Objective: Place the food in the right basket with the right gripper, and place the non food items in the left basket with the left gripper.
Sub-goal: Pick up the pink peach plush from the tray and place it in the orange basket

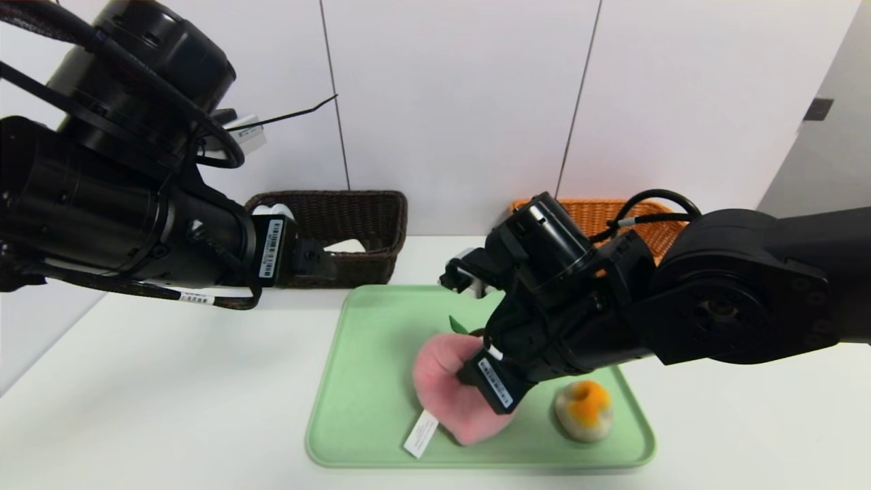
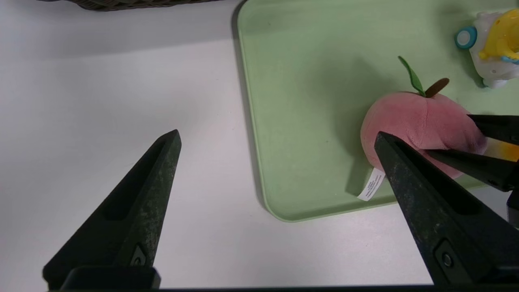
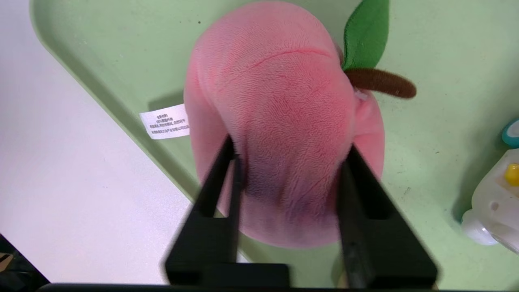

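A: Head view first — where is the right hand?

B: Low over the green tray, at about the tray's middle, its fingers squeezing the pink plush peach. A white label sticks out of the peach toward 7 o'clock. An orange-topped bun toy lies on the tray at 3 o'clock from the peach, apart from it.

A: And the baskets?

B: Dark brown basket at 11 o'clock of the tray, orange basket at 1 o'clock, both on the white counter against the wall. The left hand hangs above the counter before the brown basket.

A: Left wrist view?

B: The left hand is spread wide with nothing between its fingers, above bare counter beside the tray's edge. The peach sits on the tray, and a white-and-yellow toy lies beyond it.

A: Right wrist view?

B: Both fingers press into the peach's sides — the plush bulges between them. Green leaf and brown stem point away from the hand.
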Robot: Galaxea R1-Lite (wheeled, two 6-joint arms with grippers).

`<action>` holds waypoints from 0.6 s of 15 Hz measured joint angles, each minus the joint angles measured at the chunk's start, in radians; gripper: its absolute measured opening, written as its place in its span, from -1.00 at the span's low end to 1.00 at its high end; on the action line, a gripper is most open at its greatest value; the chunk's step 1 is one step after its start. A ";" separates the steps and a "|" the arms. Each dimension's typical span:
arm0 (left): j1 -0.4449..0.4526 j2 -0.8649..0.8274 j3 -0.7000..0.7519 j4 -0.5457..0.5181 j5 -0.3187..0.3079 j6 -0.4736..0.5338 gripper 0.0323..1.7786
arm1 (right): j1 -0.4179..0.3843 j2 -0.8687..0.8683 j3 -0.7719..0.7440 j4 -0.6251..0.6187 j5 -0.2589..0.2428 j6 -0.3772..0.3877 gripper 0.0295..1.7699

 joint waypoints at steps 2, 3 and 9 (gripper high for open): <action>0.000 -0.001 0.000 0.000 0.000 0.000 0.90 | 0.000 -0.018 0.000 0.000 -0.002 0.000 -0.66; 0.000 -0.001 0.000 0.000 0.000 0.000 0.90 | 0.000 -0.029 -0.002 0.000 -0.003 0.000 -0.66; 0.000 -0.003 0.000 0.000 0.000 -0.002 0.90 | -0.021 -0.135 -0.014 -0.043 -0.004 0.000 -0.66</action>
